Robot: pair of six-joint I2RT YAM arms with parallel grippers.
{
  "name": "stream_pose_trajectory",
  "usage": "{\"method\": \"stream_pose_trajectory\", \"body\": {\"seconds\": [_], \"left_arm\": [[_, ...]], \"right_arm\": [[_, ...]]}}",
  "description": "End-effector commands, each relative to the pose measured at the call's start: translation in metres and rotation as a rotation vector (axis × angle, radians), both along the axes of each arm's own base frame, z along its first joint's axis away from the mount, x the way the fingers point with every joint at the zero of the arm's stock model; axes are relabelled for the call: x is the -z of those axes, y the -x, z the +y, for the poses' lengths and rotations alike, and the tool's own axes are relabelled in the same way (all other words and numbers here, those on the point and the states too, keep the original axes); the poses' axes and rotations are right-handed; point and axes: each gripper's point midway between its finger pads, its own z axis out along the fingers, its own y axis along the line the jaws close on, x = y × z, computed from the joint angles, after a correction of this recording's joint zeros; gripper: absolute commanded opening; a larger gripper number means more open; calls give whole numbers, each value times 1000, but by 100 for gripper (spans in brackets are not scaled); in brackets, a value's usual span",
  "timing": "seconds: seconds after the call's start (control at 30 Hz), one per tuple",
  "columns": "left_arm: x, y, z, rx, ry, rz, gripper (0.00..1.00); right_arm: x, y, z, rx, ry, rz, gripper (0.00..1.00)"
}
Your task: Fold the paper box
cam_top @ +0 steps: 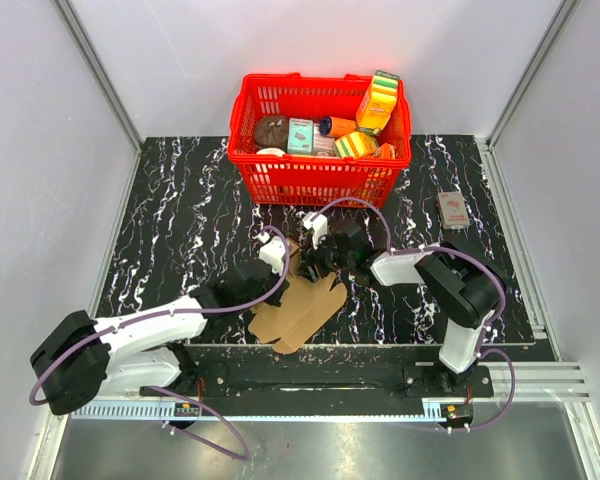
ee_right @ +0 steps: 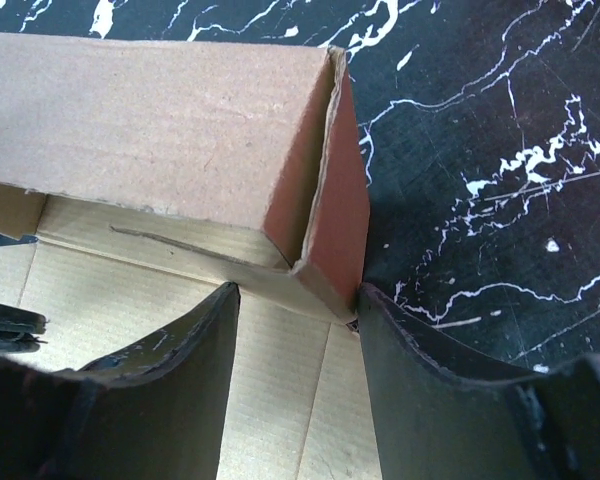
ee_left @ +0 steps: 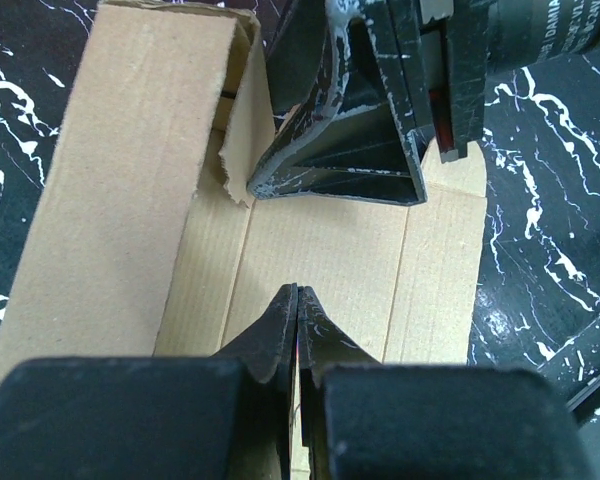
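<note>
**Both grippers at the half-raised paper box**

The black marbled table (cam_top: 180, 220) lies under both of your grippers. Beyond them, at the far side, stands the red basket (cam_top: 310, 180), filled with small printed boxes (cam_top: 377, 100) and other goods. It is well apart from your fingers.

The paper box (cam_top: 300, 315) lies directly beneath the two grippers, near the arm bases. Its floor panel is flat on the table, and one long side wall is folded upright. A flat, unfolded part reaches back toward the bases.

Your right gripper (ee_right: 298, 292) is spread and straddles the end corner of that upright wall. The outer finger (ee_right: 420, 380) touches the short end flap. The inner finger (ee_right: 180, 370) stands over the floor panel, with a gap between it and the corner.

Your left gripper (ee_left: 297, 292) has its fingers pressed together, holding nothing. Their tips point down at the floor panel. In its wrist view the raised wall stands to their left and the right gripper is just ahead.

A small red packet (cam_top: 452, 209) lies off to the right gripper's right, far from both.
</note>
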Motion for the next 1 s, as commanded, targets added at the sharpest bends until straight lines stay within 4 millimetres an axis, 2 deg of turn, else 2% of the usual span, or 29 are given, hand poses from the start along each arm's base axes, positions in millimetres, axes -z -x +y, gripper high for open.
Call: {"method": "stream_pose_trajectory", "body": {"seconds": [0.0,0.33,0.57,0.7,0.73,0.8,0.83,0.87,0.93,0.97], "left_arm": [[-21,-10,-15,17,59,-38,0],[-14,-10,-16,17,44,-26,0],[-17,-10,-18,23,45,-24,0],[-46,-8,-26,64,91,-47,0],[-66,-8,-27,74,120,-75,0],[-89,-8,-28,85,157,-114,0],[-106,-6,-25,82,175,-137,0],[-114,-7,-22,79,177,-161,0],[-126,-10,-10,36,166,-199,0],[-125,-13,-4,15,146,-212,0]], "right_arm": [[-28,-16,17,-37,-83,-95,56],[-29,-18,25,-56,-119,-90,49],[-25,-20,26,-55,-112,-80,41],[-22,-21,26,-53,-108,-74,40],[-22,-21,26,-54,-107,-74,40],[-22,-20,26,-53,-107,-73,40],[-21,-21,25,-51,-105,-73,40],[-22,-21,26,-54,-108,-75,40],[-22,-21,26,-53,-107,-73,40],[-22,-22,26,-52,-108,-74,40]]}}
